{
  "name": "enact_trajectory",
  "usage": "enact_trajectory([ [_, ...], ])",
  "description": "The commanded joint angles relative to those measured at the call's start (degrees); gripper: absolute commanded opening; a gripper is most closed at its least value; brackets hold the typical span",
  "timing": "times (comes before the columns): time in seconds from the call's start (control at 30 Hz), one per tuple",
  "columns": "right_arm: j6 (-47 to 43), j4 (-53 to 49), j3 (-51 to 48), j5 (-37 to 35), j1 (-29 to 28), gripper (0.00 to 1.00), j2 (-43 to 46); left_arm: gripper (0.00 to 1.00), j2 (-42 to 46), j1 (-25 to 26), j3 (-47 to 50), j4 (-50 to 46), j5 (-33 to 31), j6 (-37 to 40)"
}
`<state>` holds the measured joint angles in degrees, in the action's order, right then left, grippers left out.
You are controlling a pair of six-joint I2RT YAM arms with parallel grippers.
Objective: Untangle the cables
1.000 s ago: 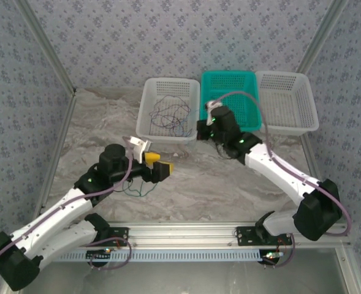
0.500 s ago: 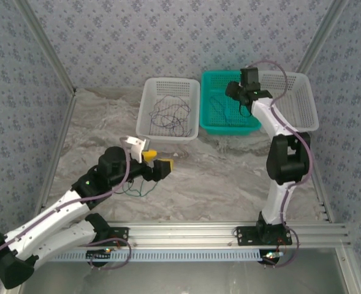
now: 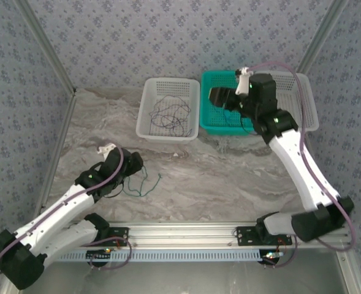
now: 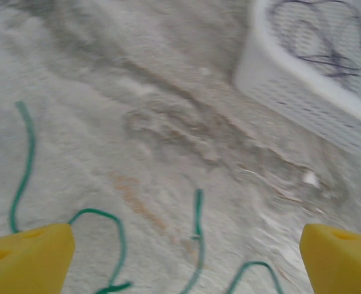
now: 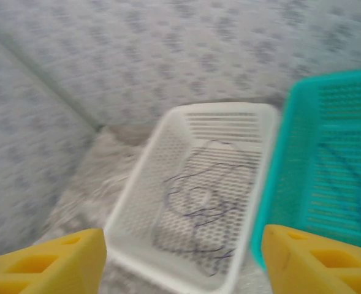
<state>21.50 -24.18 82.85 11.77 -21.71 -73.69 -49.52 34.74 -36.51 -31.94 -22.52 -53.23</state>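
Tabletop bears green cable beneath released left end effector; right end effector released.

I'm driving this from afar, and it reads as a robotics lab test cell. The marble-print table is boxed in by patterned panel walls on aluminium posts. The left arm and right arm are bolted to an aluminium rail at the near edge. Plastic baskets stand at the back, one holding loose cables.
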Motion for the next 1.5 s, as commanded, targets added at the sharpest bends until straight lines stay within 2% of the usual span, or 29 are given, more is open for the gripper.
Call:
enact_trajectory([
  [0.0,-4.3,-5.62,-5.85,4.07,-4.23,0.72,3.52,0.94,1.72,-6.62,1.71,-4.28,-1.06,-2.95],
  [0.07,-4.45,-7.74,-8.33,3.73,-6.31,0.73,5.8,0.94,2.76,-12.32,3.61,-2.55,3.77,-0.8],
  [0.17,-4.02,-8.95,-12.1,2.3,-7.87,0.73,7.71,0.94,3.5,-20.21,6.36,2.54,14.64,1.95],
  [0.23,-3.34,-8.86,-13.98,0.7,-7.99,0.73,7.93,0.94,2.71,-23.5,8.2,7.78,22.54,2.07],
  [0.3,-2.98,-8.73,-14.03,-0.15,-7.99,0.73,7.23,0.94,0.48,-24.53,8.49,9.33,25.4,0.92],
  [0.43,-2.86,-8.25,-12.96,0.91,-8.04,0.73,4.92,0.93,-3.92,-25.41,6.66,5.3,22.46,0.04],
  [0.63,-3.31,-8.06,-11.81,1.56,-8.08,0.73,2.79,0.93,-3.38,-25.83,7.5,7.33,8.6,6.09],
  [0.73,-3.15,-8.33,-12.11,1.23,-8.07,0.73,2.65,0.9,-4.82,-26.0,7.45,11.52,7.21,9.87],
  [0.83,-2.79,-8.85,-12.41,0.83,-8.04,0.73,2.81,0.68,-9.44,-26.8,6.27,13.99,7.5,11.92],
  [0.9,-2.63,-8.86,-12.69,0.55,-8.08,0.73,3.01,0.61,-13.74,-27.43,4.98,15.31,9.2,13.29],
  [1.17,-2.52,-8.77,-13.15,0.16,-8.16,0.73,3.37,0.6,-24.67,-27.83,3.44,23.76,10.38,15.84],
  [1.37,-2.42,-9.3,-12.98,0.32,-8.12,0.73,3.46,0.5,-29.93,-27.91,0.71,23.1,7.26,17.03],
  [1.47,-2.17,-9.13,-12.98,0.58,-8.14,0.73,3.64,0.39,-31.44,-28.23,-0.06,22.47,6.74,17.39],
])
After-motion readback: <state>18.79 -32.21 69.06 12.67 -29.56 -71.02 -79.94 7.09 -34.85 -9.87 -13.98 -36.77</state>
